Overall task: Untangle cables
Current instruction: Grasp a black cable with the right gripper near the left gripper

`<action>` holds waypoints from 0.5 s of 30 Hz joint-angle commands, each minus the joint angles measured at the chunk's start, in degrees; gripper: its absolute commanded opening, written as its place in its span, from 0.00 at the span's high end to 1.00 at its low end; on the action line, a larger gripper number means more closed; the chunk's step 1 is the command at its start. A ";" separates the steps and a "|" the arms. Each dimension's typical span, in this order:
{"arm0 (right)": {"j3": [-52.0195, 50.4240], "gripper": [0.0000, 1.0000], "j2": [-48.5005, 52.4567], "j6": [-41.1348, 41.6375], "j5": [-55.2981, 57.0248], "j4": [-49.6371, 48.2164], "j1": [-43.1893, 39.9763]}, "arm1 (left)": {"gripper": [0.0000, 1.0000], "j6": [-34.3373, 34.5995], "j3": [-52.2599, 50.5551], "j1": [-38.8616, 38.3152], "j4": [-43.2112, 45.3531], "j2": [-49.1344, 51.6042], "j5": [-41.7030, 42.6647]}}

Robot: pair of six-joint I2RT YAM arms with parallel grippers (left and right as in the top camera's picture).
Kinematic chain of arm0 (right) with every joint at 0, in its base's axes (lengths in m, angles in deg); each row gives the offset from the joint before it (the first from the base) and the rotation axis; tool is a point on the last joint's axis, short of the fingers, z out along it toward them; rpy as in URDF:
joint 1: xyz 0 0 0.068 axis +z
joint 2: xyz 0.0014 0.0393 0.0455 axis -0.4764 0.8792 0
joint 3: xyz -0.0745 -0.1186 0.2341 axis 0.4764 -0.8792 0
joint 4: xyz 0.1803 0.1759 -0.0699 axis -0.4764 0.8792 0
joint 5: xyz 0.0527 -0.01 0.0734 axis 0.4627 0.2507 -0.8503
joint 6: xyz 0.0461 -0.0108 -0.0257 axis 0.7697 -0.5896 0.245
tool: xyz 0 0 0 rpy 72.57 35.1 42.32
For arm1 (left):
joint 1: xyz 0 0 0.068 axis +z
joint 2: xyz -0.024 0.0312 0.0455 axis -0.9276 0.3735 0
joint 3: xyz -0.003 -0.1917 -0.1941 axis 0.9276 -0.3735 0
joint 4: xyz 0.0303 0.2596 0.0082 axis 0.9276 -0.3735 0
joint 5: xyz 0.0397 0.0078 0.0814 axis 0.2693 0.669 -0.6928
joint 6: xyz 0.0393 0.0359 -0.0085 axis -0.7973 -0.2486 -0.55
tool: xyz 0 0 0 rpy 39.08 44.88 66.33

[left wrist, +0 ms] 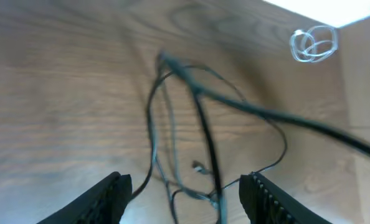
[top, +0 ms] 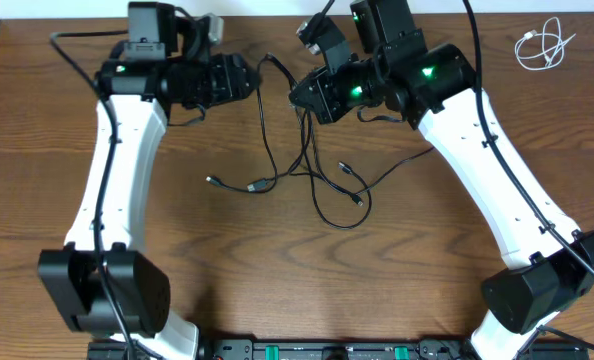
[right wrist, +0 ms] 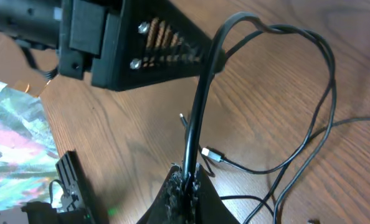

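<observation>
Black cables [top: 307, 170] are not yet apart. My right gripper [right wrist: 186, 183] is clenched on one black cable [right wrist: 197, 118]; my left gripper [left wrist: 185, 186] stands released over the crossed loops between us. Far beyond my right gripper, the white cable [top: 542, 47] lies coiled, already separate.

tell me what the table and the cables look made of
table: wood or wood-look laminate, matte, with brown grain showing. black cables: probably a rubbery plastic sheath, smooth with a slight sheen, bending in loose loops. white cable: likely similar plastic, coiled; too small to be sure.
</observation>
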 commanded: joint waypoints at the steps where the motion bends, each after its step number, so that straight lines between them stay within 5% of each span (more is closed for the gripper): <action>1: 0.26 0.99 0.17 -0.96 0.46 0.44 0.24 | 0.39 -1.88 -0.57 0.17 2.36 0.33 5.86; 11: 0.26 0.99 0.17 -1.16 0.46 0.31 0.22 | 0.49 -3.52 -0.61 -0.11 2.34 5.73 5.68; 13: 0.26 0.99 0.17 -1.16 0.46 0.22 0.11 | 0.55 -3.54 -0.61 -0.35 1.97 7.58 5.66; 15: 0.26 0.99 0.15 -1.16 0.46 0.24 -0.28 | 0.81 -3.56 -0.61 -0.48 1.99 9.33 5.64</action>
